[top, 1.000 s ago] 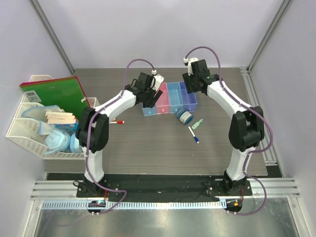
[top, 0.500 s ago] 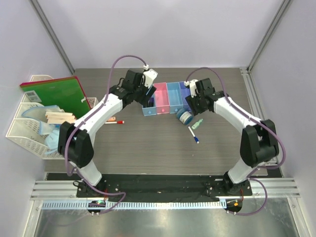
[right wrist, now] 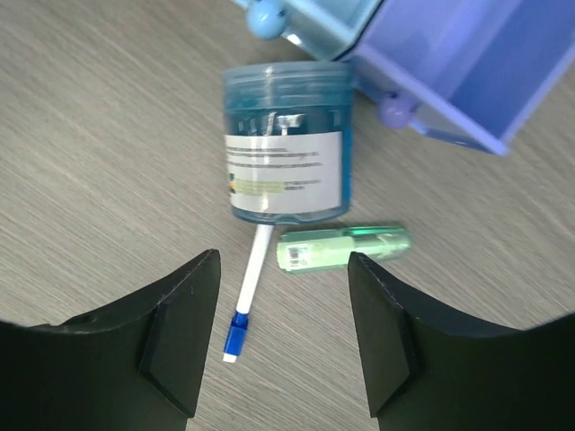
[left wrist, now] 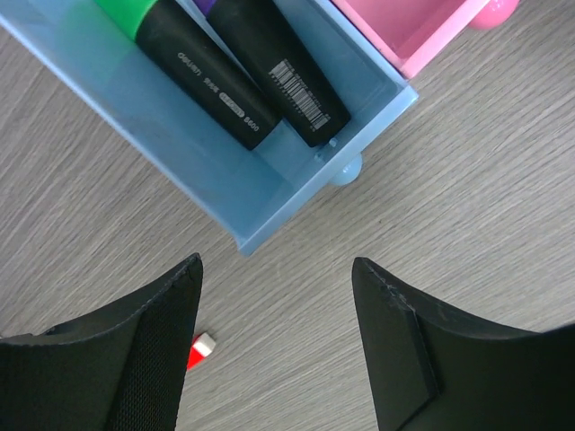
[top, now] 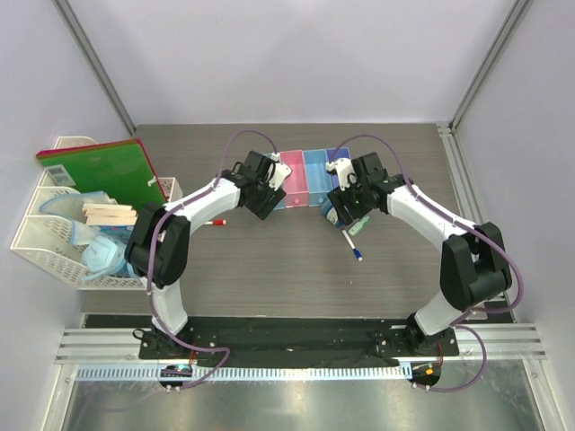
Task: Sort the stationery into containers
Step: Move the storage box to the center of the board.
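Observation:
Two black highlighters (left wrist: pixel 225 81), one with a green cap, lie in the leftmost light blue bin (left wrist: pixel 269 197); the pink bin (left wrist: pixel 422 36) is beside it. My left gripper (left wrist: pixel 277 274) is open and empty just in front of that bin (top: pixel 262 199). A red-capped marker (top: pixel 216 222) lies to its left. My right gripper (right wrist: pixel 283 269) is open and empty above the round blue jar (right wrist: pixel 286 153), the green-white bottle (right wrist: pixel 346 247) and the blue-capped marker (right wrist: pixel 247 296), in front of the purple-blue bin (right wrist: pixel 458 63). In the top view it (top: pixel 346 206) mostly hides the jar.
A white mesh organiser (top: pixel 36 247) with a green notebook (top: pixel 103 171) and wooden sticks (top: pixel 110 214) stands at the left table edge. The row of bins (top: pixel 310 162) sits mid-table at the back. Metal rails run along the right edge (top: pixel 467 197).
My left gripper has drawn back from over the bins to just in front of them. My right gripper has come forward from over the purple-blue bin to over the jar and bottle.

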Robot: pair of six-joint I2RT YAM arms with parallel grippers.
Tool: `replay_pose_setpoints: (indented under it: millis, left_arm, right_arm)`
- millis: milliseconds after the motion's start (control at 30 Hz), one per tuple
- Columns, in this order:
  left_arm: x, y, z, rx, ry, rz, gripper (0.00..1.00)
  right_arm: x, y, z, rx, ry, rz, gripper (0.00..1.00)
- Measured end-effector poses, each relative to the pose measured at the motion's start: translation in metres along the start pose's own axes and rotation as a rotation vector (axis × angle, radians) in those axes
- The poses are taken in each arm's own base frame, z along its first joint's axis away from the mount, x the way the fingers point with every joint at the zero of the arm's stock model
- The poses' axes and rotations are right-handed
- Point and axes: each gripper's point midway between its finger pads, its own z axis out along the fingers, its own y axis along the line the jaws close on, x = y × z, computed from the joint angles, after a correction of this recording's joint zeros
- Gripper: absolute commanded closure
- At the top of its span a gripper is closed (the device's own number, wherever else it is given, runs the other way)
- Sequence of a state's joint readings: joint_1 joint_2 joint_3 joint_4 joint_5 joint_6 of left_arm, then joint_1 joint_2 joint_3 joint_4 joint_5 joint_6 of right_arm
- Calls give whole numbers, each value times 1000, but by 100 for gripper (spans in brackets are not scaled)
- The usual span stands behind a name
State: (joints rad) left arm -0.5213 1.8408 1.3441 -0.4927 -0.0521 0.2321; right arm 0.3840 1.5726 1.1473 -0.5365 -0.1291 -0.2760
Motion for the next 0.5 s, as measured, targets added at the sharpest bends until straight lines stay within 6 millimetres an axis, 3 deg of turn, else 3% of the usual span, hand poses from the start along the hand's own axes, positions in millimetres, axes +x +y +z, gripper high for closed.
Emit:
replay_pose_setpoints:
  millis: [233,500]
  left_arm:
    - [4,2,5,-17,17,5,32]
    - [12,6,19,-48,50,12,33]
  right_arm:
    - [14,14,23,-47,60,-28,33]
    - [22,17,36,-56,97,-38,32]
